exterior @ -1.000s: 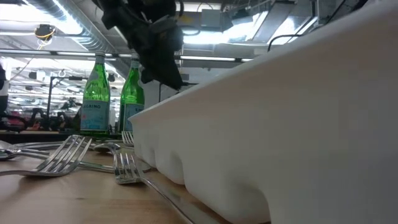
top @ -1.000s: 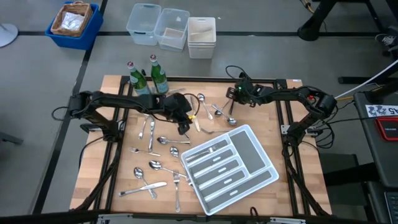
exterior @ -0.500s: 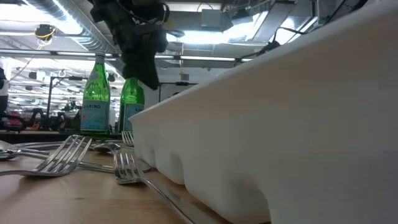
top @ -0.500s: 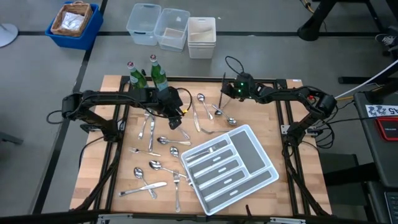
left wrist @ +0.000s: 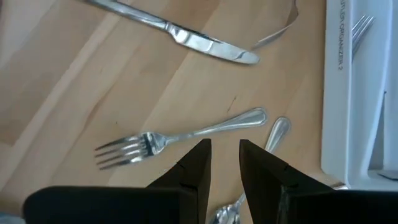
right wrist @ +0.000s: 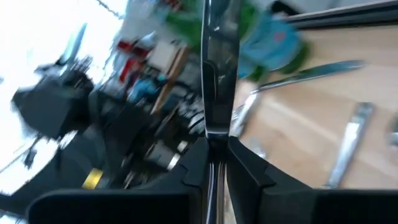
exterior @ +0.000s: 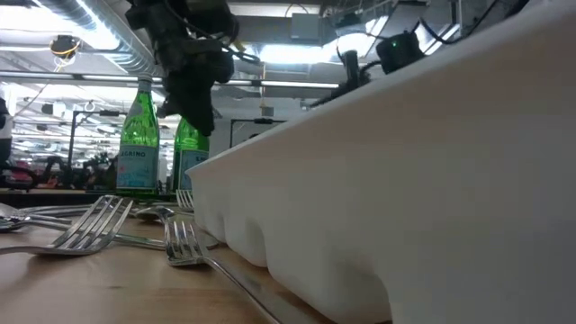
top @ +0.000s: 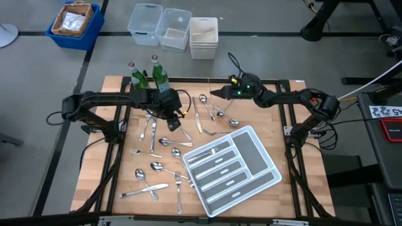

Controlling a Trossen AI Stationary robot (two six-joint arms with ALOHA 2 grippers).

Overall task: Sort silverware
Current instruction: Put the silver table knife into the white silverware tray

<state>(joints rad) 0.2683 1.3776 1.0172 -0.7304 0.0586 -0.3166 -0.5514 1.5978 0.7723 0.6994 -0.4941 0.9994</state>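
1. Silverware (top: 157, 167) strewn over the wooden table (top: 125, 188), mostly on the bottle side of the white divided tray (top: 254, 154); a single fork already lying in one of the tray's slots.
2. Seen only from the right wrist: right gripper (right wrist: 214, 163) clamped on a knife (right wrist: 214, 68), blade jutting straight out past the fingertips. From above, just a thin sliver near the gripper (top: 217, 93).
3. Seen only from the left wrist: left gripper (left wrist: 225, 163) with fingers (left wrist: 194, 168) slightly apart, nothing between them, poised over a fork (left wrist: 180, 138) lying flat on the wood, tines pointing away from the tray, handle toward it.
4. Low camera mostly blocked by the tray wall (exterior: 405, 180); left gripper (exterior: 193, 108) hanging in front of the green bottles (exterior: 139, 144), two forks (exterior: 90, 229) resting on the wood beside the tray.
5. Held knife roughly level, long axis running away from the tray toward the bottles (top: 151, 76).
6. Left arm (top: 173, 119) reaching from the table's edge, wrist bent down just beside the bottles; right arm stretched across the table's far side, beyond the tray.
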